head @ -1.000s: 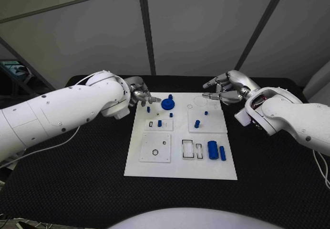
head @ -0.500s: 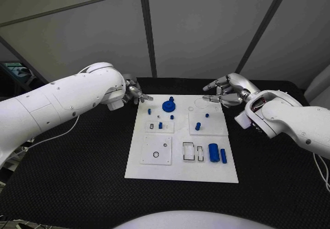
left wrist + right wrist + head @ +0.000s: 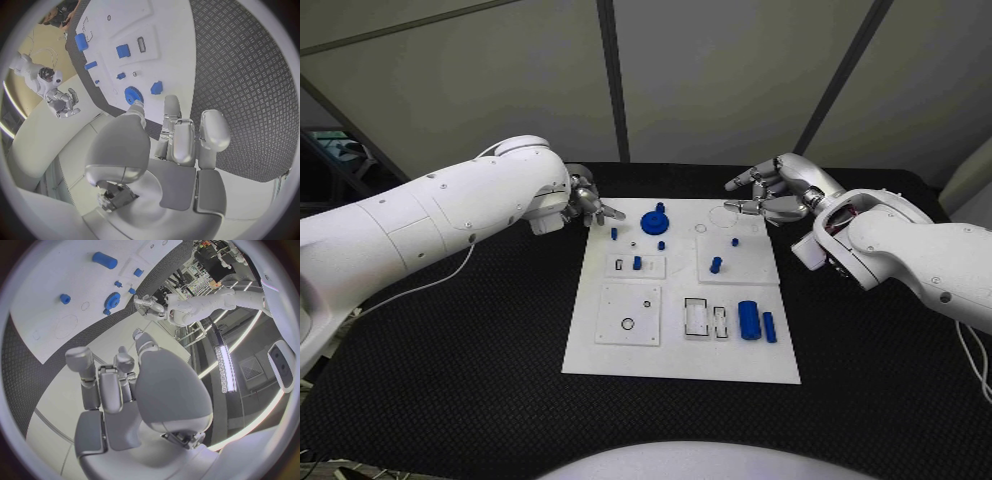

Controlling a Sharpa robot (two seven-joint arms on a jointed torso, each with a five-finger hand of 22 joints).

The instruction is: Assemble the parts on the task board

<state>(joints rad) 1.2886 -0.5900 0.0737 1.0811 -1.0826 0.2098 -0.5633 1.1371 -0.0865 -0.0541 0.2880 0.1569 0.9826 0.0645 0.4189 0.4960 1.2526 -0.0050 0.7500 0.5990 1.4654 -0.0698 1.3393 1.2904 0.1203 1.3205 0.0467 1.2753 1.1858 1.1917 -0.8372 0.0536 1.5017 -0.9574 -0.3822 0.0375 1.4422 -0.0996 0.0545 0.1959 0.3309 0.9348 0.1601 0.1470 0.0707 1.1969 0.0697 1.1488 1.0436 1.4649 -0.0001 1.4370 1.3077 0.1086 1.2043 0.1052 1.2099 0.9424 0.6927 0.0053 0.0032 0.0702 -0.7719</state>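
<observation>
Flat white rectangular task board (image 3: 682, 355) lies mid-table. Blue toothed gear part (image 3: 656, 220) stands near its far edge; small blue pegs (image 3: 715, 265) upright mid-board. Two blue cylinders (image 3: 749, 317) lie side by side near the right edge.

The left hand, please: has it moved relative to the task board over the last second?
Yes. The left hand has moved lower, over the task board near its far left corner.

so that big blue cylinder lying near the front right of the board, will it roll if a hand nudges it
Probably yes. The big blue cylinder lies on its side on the flat white task board, so a sideways push would likely roll it toward the slimmer blue piece beside it. It looks like stiff, smooth plastic, so it may be light and a little slippery to pinch.
</observation>
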